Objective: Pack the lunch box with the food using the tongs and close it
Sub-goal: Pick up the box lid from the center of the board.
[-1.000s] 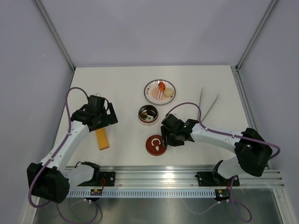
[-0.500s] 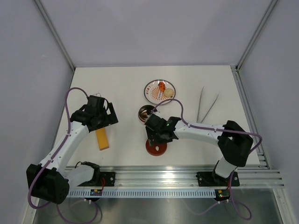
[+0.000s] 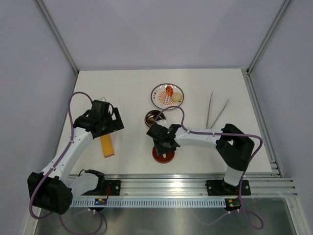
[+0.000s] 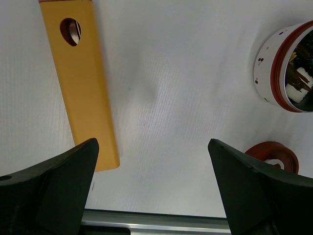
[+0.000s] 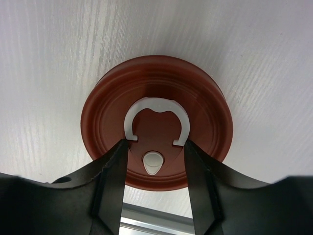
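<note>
Right gripper (image 5: 155, 147) has swung onto the lid (image 5: 156, 81) — jaws half-narrowed astride its white loop (image 5: 146, 104); can't tell if I'm gripping. Seems early — food (image 3: 169, 92) remains on the plate (image 3: 157, 100).

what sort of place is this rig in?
Probably a lab robot cell, not a kitchen: bare grey walls on aluminium struts, left arm and right arm bolted to a rail, plain white table.

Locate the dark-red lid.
In the top view the lid lies flat on the table near the centre, just on the arm-base side of the steel tin, under the right gripper.
</note>
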